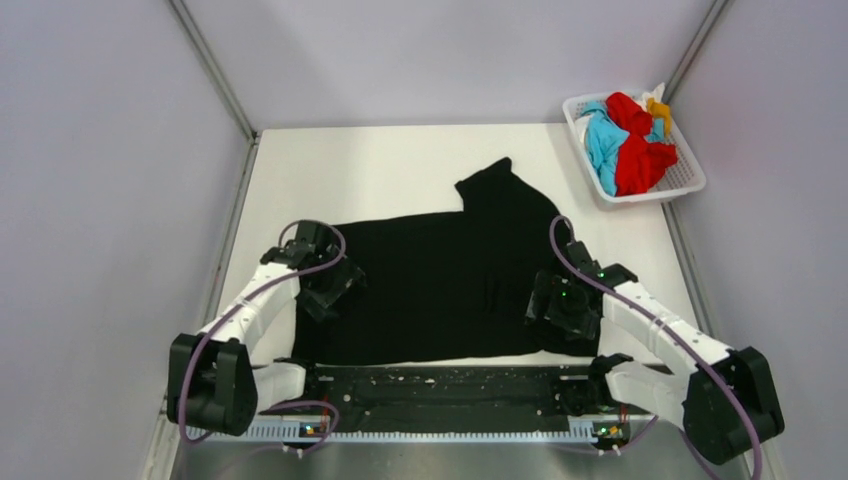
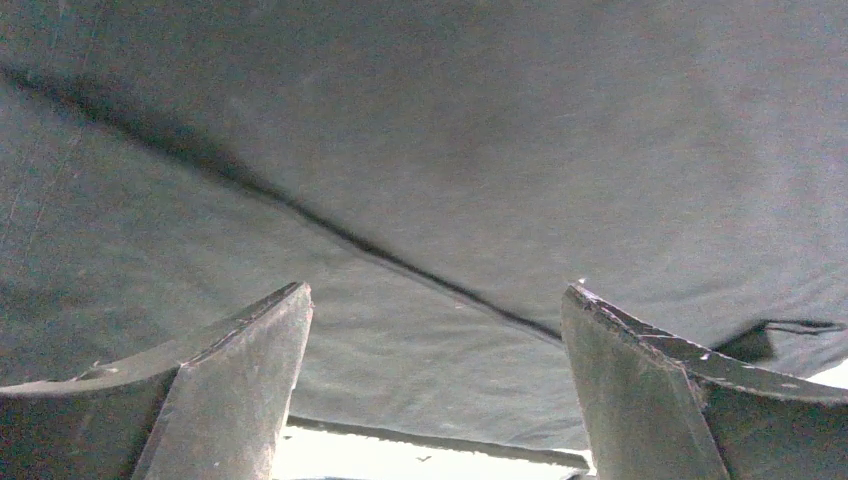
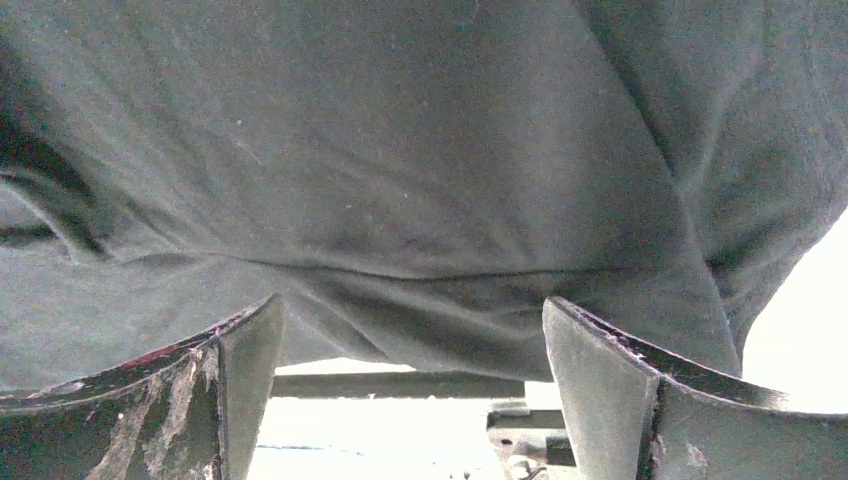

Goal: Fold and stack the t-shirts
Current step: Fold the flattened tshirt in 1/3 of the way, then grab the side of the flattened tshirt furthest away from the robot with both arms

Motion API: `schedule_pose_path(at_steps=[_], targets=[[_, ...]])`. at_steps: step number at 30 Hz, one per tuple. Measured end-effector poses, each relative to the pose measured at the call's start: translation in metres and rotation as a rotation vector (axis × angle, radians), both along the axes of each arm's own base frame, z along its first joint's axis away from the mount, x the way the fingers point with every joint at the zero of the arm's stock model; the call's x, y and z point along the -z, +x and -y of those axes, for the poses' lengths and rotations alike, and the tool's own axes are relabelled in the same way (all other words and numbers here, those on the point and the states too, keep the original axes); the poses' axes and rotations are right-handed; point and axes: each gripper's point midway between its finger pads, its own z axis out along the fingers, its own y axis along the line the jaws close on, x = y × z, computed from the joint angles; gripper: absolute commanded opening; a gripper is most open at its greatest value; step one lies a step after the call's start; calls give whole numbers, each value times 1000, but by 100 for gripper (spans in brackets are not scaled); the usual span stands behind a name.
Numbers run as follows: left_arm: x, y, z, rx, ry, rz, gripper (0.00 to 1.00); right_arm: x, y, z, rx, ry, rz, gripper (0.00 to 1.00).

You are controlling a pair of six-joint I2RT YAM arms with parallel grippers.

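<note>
The white table (image 1: 400, 170) is taking up most of the room in front of me, and the big black t-shirt (image 1: 450, 285) is lying spread across its near half, one sleeve poking out toward the far side. The white basket (image 1: 650, 195) is sitting at the far right corner, well apart, holding the red t-shirt (image 1: 640, 160), the turquoise-blue t-shirt (image 1: 603, 140) and the orange-yellow t-shirt (image 1: 658, 108) in a heap.

The left gripper (image 1: 328, 285) is hanging over the shirt's left edge and the right gripper (image 1: 560, 305) over its right edge. From above I cannot tell how their jaws stand. The wrist cameras are settling that: both pairs of fingers are wide apart, nothing between them. They are also showing a long diagonal crease by the left gripper (image 2: 435, 300) and a bunched fold by the right gripper (image 3: 410, 310), both lost in the black from overhead. Whether the fingertips (image 2: 240, 370) are touching cloth is hard to say.

The danger, I'd judge, is in the pinch: the right side catching that doubled fold while the left catches one layer, so the shirt is lifting unevenly and the fold is coming out skewed.
</note>
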Motion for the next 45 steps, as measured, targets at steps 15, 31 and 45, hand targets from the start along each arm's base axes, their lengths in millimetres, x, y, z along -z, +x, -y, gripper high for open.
schedule_pose_path(at_steps=[15,31,45], targets=[[-52,98,-53,-54,165,194,99,-63,73,-24,-32,60,361,99],[6,225,-148,-109,240,96,67,-125,325,-71,-72,-50,796,99],[22,210,-139,-16,227,-5,47,-124,404,-70,-88,-125,839,99]])
